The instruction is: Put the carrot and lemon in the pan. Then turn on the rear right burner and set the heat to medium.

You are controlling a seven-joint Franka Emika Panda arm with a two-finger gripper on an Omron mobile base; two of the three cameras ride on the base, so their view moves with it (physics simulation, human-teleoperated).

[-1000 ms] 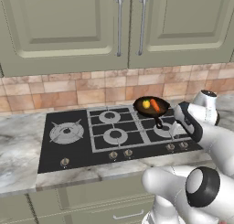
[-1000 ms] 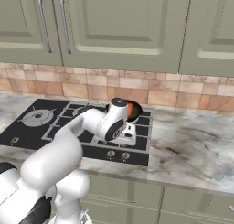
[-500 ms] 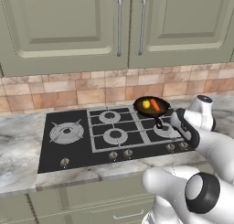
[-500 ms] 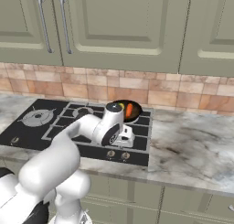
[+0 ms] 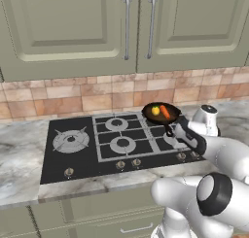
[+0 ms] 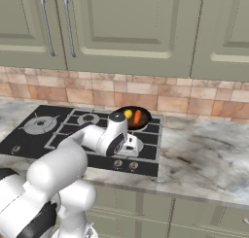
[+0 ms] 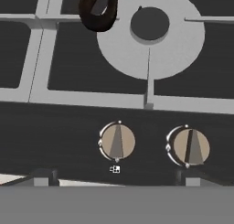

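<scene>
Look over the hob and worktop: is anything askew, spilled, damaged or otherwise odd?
Nothing stands out. The pan sits level on the rear right burner, with the lemon and carrot lying inside it. No spill or damage shows on the hob. The open claw hangs above the two right-hand knobs.

The left base view looks forward and down from behind the arm's left; the right base view does the same from its right. Both share the hob [image 5: 121,140] [image 6: 82,135], pan [image 5: 160,113] [image 6: 132,118] and cabinets [image 5: 126,28]. The hand view looks steeply down, close above two knobs [image 7: 117,141] at the hob's near edge.
</scene>
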